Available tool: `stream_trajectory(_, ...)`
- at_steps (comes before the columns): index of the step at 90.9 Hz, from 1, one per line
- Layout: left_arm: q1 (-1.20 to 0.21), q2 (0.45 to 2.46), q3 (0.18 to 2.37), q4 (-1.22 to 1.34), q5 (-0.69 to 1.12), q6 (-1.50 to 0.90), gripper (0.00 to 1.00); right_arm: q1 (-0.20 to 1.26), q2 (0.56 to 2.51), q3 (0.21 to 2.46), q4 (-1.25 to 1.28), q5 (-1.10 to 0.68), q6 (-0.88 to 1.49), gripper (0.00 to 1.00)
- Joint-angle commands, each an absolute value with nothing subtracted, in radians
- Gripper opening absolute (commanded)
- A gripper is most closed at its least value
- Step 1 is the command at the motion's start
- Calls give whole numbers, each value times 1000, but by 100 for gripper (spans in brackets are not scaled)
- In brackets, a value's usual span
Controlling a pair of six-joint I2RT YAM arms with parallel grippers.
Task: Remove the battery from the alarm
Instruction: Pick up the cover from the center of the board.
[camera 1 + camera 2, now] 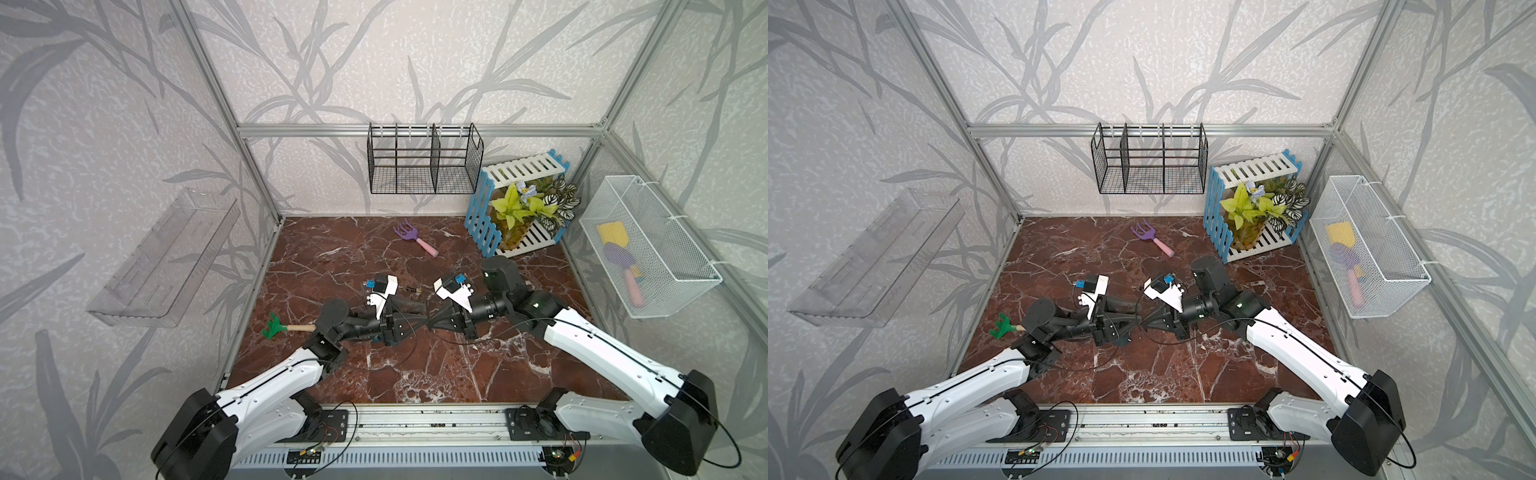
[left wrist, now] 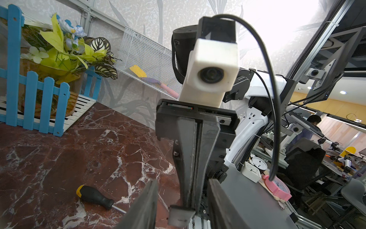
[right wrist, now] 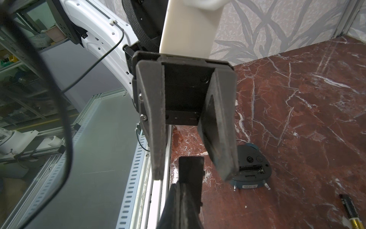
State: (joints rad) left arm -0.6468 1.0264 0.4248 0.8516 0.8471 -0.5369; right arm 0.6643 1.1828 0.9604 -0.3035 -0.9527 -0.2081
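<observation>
The alarm (image 3: 250,168) lies face down on the marble in the right wrist view, its black back up and its battery slot empty. The battery (image 3: 351,212) lies loose on the table beside it, and shows in a top view as the battery (image 1: 413,289) just behind the two wrists. My right gripper (image 3: 183,186) is shut on a small flat black piece (image 3: 191,168). My left gripper (image 2: 183,181) faces it tip to tip, open, its fingers (image 3: 156,138) standing either side of that piece with gaps. In both top views the arms cover most of the alarm.
A black-and-yellow screwdriver (image 2: 95,196) lies near the left gripper. A green toy rake (image 1: 276,328) sits at the left, a purple one (image 1: 409,237) further back. A blue-and-white crate with a plant (image 1: 515,203) fills the back right corner. Wire baskets (image 1: 424,162) (image 1: 648,245) hang on the walls.
</observation>
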Motion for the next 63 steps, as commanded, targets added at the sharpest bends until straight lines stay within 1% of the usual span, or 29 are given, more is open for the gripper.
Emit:
stream_trajectory(1,-652,1034,453,891,882,-551,44,669,1191,982,-267,-982,-183,0)
stream_trajectory(4,-652,1034,453,888,884,-550,43,669,1194,981,-262,-983,-179,0)
stream_trajectory(18,-653,1034,453,883,884,-545,35,669,1196,982,-262,-985,-176,0)
stream_trajectory(34,-653,1032,457,865,867,-537,21,667,1193,979,-262,-979,-173,0)
stream_trajectory(43,-653,1034,460,859,858,-535,16,667,1192,980,-260,-975,-173,0)
stream_trajectory(50,-653,1034,464,856,852,-538,13,667,1192,979,-257,-970,-170,0)
stream_trajectory(59,-654,1031,470,852,839,-544,13,667,1190,980,-251,-953,-162,0)
stream_trajectory(63,-654,1028,472,843,828,-546,12,667,1188,978,-249,-938,-159,4)
